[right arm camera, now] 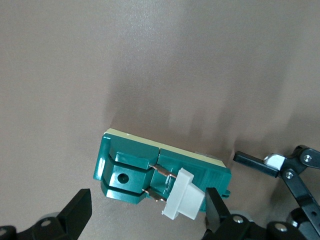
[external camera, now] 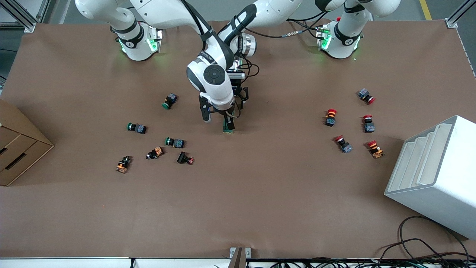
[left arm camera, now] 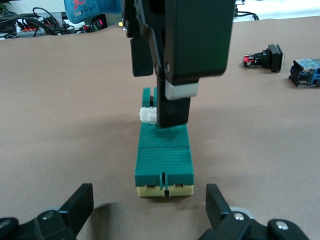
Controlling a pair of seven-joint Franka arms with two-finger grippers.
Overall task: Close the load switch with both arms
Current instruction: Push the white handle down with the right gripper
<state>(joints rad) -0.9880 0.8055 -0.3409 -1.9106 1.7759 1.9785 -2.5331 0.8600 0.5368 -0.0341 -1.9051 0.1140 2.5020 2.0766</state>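
Brown table point(external camera: 260, 193), load switch point(external camera: 228, 126), scattered push-buttons point(external camera: 174, 142)

High front camera faces the robots across the brown table point(external camera: 238, 208); both wrist cameras closely share the dark green rectangular load switch point(left arm camera: 164, 160).

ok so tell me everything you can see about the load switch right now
The load switch is a small elongated dark green block, plastic by its look, with a cream base and a ribbed top. A white sliding piece sticks out near one end, on metal pins. It lies flat on the brown table, mid-table. The right gripper is open above it. The left gripper is open around its cream end, not touching.
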